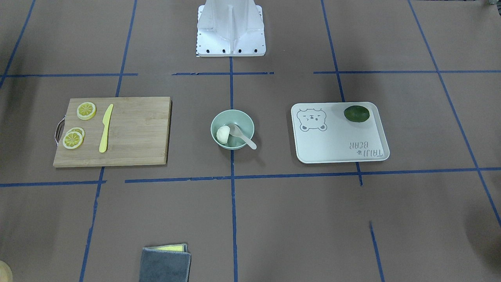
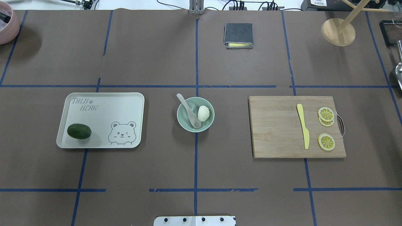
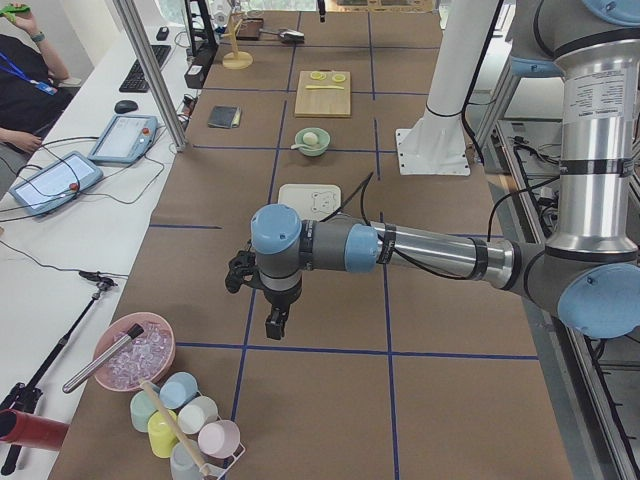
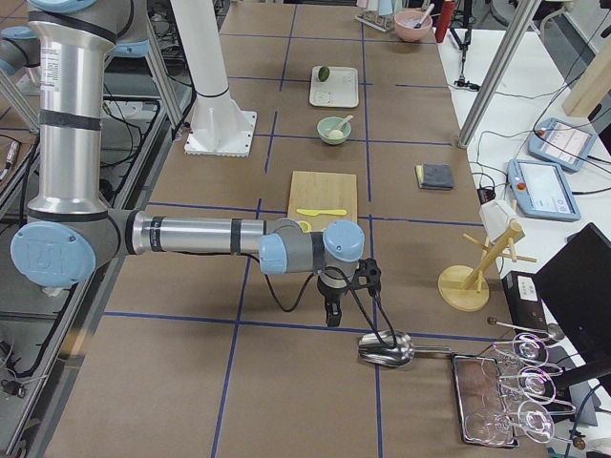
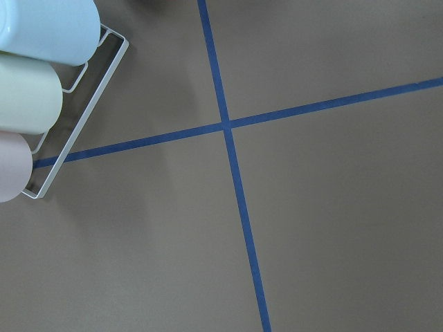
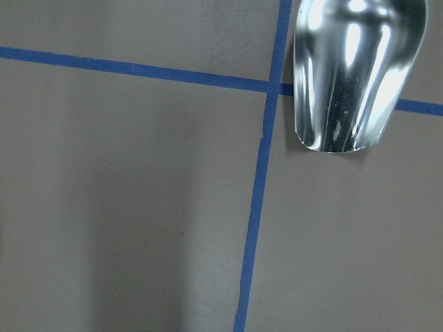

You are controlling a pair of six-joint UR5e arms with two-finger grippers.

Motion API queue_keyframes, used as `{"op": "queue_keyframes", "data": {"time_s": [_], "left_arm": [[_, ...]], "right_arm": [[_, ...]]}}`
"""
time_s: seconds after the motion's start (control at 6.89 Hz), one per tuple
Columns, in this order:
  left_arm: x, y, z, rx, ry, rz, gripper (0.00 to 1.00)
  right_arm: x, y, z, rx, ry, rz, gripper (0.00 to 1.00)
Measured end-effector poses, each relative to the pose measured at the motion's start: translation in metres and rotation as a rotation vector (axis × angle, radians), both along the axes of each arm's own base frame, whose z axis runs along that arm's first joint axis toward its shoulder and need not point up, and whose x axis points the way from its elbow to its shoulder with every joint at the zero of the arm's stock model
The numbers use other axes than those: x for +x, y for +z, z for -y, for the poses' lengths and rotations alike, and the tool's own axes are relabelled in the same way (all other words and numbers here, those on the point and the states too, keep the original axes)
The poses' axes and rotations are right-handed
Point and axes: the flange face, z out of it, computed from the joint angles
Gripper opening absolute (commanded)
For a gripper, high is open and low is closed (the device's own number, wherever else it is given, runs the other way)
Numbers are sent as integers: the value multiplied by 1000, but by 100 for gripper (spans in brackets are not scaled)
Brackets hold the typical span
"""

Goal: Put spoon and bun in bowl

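Neither the left jaws nor the right jaws show anywhere but in your two end-on views, so you cannot tell whether either pair is open or closed. Neither wrist camera catches them.

At the middle of the desk you have the bowl (image 2: 183, 121). The spoon (image 2: 189, 110) lies in it, scoop down inside and handle leaning out over the rim toward the far edge. The bun (image 2: 203, 113) sits in the bowl too, just beside the spoon on the side nearer the desk's right edge.

Toward the left edge you will see a tray (image 2: 103, 110) with a dark green fruit (image 2: 79, 131) in its near left corner. Toward the right edge lies a cutting board (image 2: 273, 128) carrying a yellow knife (image 2: 303, 126) and lemon slices (image 2: 326, 141). A folded cloth (image 2: 238, 34) rests near the far edge.

The left arm (image 3: 400, 248) holds the left jaws over bare desk at the left end, near a rack of cups (image 5: 34, 69). The right arm (image 4: 191, 235) holds the right jaws at the right end, near a metal scoop (image 6: 353, 69).
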Motion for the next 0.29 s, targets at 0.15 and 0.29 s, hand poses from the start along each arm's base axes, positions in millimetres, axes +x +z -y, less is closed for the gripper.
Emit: {"op": "queue_keyframes", "data": {"time_s": [0.15,0.29], "left_arm": [[0,1,0,-2,0,0,100],[0,2,0,-4,0,0,100]], "right_arm": [[0,-1,0,2,0,0,100],[-1,-2,1,4,-1,1,100]]}}
